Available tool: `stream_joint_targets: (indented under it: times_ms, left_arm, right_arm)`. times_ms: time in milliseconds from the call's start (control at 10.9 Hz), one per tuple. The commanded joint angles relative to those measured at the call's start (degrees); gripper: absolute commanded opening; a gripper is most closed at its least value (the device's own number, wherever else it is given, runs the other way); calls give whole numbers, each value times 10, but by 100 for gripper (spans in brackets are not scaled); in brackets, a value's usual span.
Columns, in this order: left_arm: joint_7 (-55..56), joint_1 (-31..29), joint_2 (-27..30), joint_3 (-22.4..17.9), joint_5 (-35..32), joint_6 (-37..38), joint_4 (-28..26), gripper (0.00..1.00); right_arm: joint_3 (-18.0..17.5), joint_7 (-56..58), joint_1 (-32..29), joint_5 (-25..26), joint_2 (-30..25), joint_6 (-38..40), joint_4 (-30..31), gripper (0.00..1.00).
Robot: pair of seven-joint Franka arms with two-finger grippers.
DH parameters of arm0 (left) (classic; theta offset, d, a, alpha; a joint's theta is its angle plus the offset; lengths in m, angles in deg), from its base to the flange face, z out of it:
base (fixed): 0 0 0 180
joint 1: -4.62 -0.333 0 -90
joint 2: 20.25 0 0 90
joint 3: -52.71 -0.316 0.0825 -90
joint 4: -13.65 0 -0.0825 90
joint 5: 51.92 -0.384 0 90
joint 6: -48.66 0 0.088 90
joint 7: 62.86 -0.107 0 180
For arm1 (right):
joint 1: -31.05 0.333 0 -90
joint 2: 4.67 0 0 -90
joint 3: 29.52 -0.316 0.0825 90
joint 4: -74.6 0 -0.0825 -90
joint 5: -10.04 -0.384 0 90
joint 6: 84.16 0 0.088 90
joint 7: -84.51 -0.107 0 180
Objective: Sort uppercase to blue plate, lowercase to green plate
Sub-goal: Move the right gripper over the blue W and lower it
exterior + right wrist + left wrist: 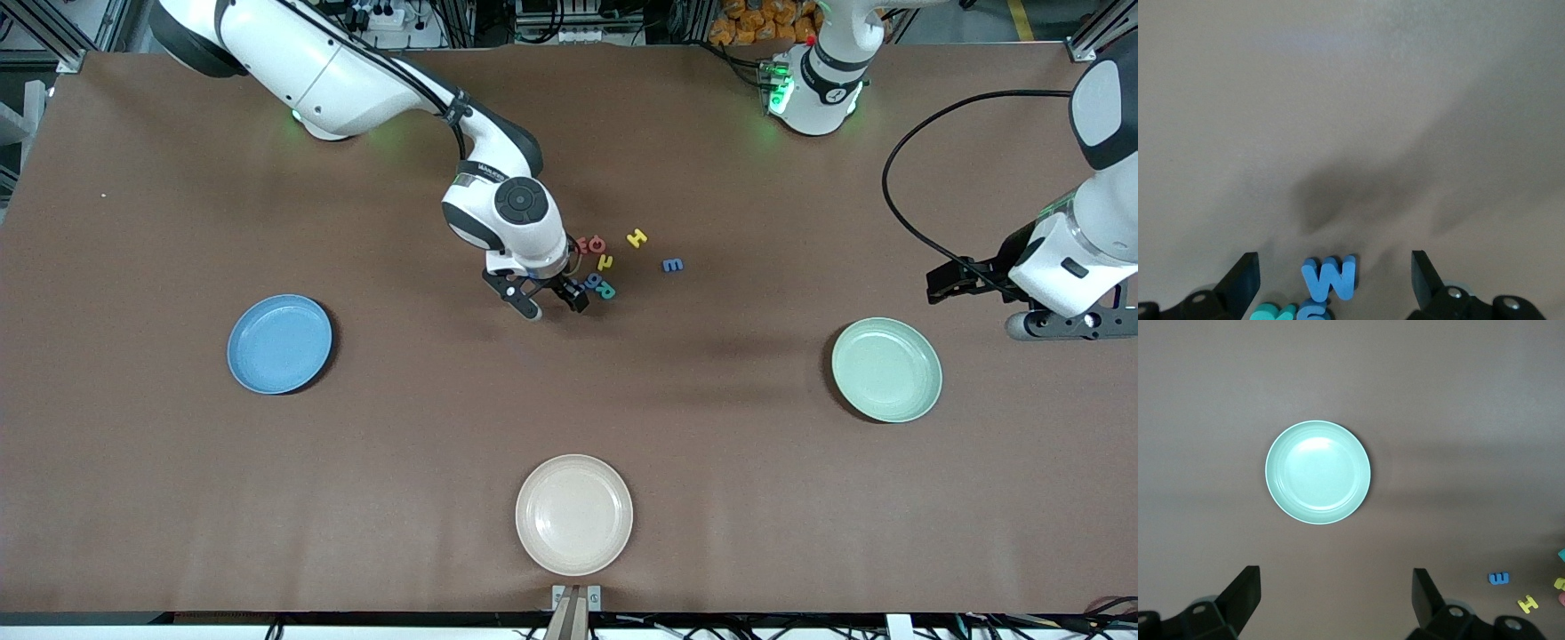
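Note:
My right gripper [542, 300] hangs open low over the edge of the letter cluster at mid-table. Its wrist view shows a blue W [1329, 278] lying flat between the spread fingers, untouched, with a teal letter [1268, 312] and another blue letter [1313, 312] beside it. The front view shows a red O [594, 244], yellow H [637, 237], a smaller yellow letter [605, 262], teal R [607, 291] and a lone blue E [673, 265]. The blue plate [279, 343] and green plate [886, 369] hold nothing. My left gripper [1071, 323] waits open beside the green plate [1318, 472].
A cream plate [574, 514] sits near the front camera at the table's middle, with nothing on it. A black cable [898, 191] loops over the table by the left arm. Brown table [427, 444] surface lies bare between the plates.

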Motion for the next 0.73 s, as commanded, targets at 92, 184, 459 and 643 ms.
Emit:
stream_joint_targets:
  times_ms: [92, 184, 459, 643]
  left_arm:
    - [-8, -1, 1, -1, 7, -9, -3, 100]
    - [-8, -1, 1, -1, 7, -9, -3, 100]
    - [-11, -1, 2, -1, 7, -9, -3, 100]
    - [-11, -1, 2, -1, 7, -9, -3, 100]
  right_arm:
    - [-5, -14, 20, -20, 41, 19, -47, 86]
    - [-5, -12, 20, -19, 43, 28, -48, 80]
    - [-5, -11, 22, -19, 47, 28, -48, 71]
    - [-5, -11, 25, -18, 53, 27, -49, 70]
